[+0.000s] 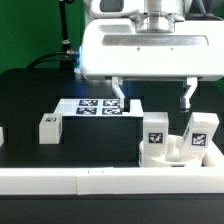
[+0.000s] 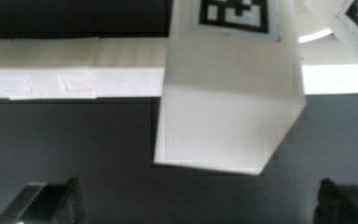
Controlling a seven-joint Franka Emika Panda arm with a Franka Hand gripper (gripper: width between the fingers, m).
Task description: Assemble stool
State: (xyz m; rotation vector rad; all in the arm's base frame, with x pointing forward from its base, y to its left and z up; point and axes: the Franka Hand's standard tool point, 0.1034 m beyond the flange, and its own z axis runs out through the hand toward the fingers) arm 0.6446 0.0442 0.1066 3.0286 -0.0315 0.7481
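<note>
The fingers (image 1: 118,95) hang spread wide and empty over the counter (image 1: 30,90). At the exterior view's right, the round seat (image 1: 176,152) carries two legs (image 1: 155,131) standing up on it. A third leg (image 1: 49,127) sits loose, well apart at the exterior view's left. The wrist view shows one leg between the fingers, untouched, so I'd guess the next move is lowering squarely and closing on it. There are no words anywhere, only black-and-white square tags (image 1: 157,139).

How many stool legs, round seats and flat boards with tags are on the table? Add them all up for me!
block legs: 3
round seat: 1
marker board: 1
Total: 5
</note>
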